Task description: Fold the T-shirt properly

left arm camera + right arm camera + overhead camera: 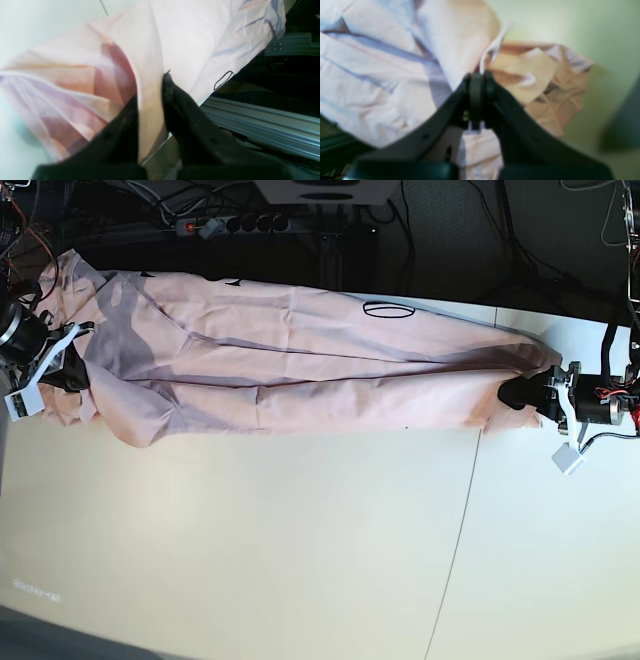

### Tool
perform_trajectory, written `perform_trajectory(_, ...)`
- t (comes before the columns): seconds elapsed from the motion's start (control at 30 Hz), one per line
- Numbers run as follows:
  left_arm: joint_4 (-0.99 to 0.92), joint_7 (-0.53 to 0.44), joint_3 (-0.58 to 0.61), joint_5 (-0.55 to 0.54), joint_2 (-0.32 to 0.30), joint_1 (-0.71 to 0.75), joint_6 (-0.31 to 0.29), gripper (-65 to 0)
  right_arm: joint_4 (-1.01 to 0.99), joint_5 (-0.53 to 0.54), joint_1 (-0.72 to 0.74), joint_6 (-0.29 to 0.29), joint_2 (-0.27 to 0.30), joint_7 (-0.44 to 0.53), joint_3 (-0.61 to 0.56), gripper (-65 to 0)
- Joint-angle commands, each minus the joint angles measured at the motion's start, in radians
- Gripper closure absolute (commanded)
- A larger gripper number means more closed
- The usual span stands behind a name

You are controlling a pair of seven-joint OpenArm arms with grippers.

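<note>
The table (300, 560) is the largest thing in view, a broad, smooth, matte cream surface with a thin seam running down its right part; its far edge meets a dark background of cables and a power strip (225, 224).

Across the far part of the table the T-shirt (300, 365) is drawn out into a long horizontal band, pale pink, soft thin cotton, creased lengthwise with shallow ridges and one darker fold running along its middle; part of a black outlined oval letter shows on its upper edge; at the base view's left end the cloth bunches and hangs in loose folds, while at the right end it narrows to a gathered point. Seen from the left wrist, the fabric is translucent where layered, showing deeper rose and peach tones; an aluminium rail (262, 122), ribbed and grey, runs beside it.

The left gripper (152, 87), black and matte with tapering fingers, is pressed together on a fold of the T-shirt, cloth pinched between the tips; it sits at the base view's right end of the band.

The right gripper (477, 80), likewise black, is clamped tight on a white-edged hem of the T-shirt at the opposite end; the view is blurred.
</note>
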Motion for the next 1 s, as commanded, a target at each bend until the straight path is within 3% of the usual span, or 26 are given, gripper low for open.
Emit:
perform_trajectory(0.0, 0.013, -0.008, -0.008, -0.022, -0.023, -0.014, -0.006, 0.0, 0.026, 0.023, -0.015, 0.085, 0.014, 0.018, 0.026, 0.0)
perform_trajectory(0.6, 0.013, -0.008, -0.008, -0.022, -0.027, -0.015, -0.006, -0.7, 0.077, 0.022, -0.189, 0.085, -0.051, 0.017, 0.076, 0.0)
perform_trajectory(0.73, 0.013, -0.008, -0.008, -0.022, -0.041, -0.015, -0.006, -16.5, 0.075, 0.001, -0.218, 0.085, -0.058, 0.017, 0.076, 0.0)
perform_trajectory(0.93, 0.013, -0.008, -0.008, -0.022, -0.045, -0.015, -0.006, -33.0, 0.038, -0.039, -0.225, 0.081, -0.077, 0.029, 0.076, 0.0)
perform_trajectory(0.97, 0.013, -0.008, -0.008, -0.022, -0.045, -0.015, -0.006, -33.2, 0.035, -0.05, -0.225, 0.081, -0.077, 0.036, 0.076, -7.5)
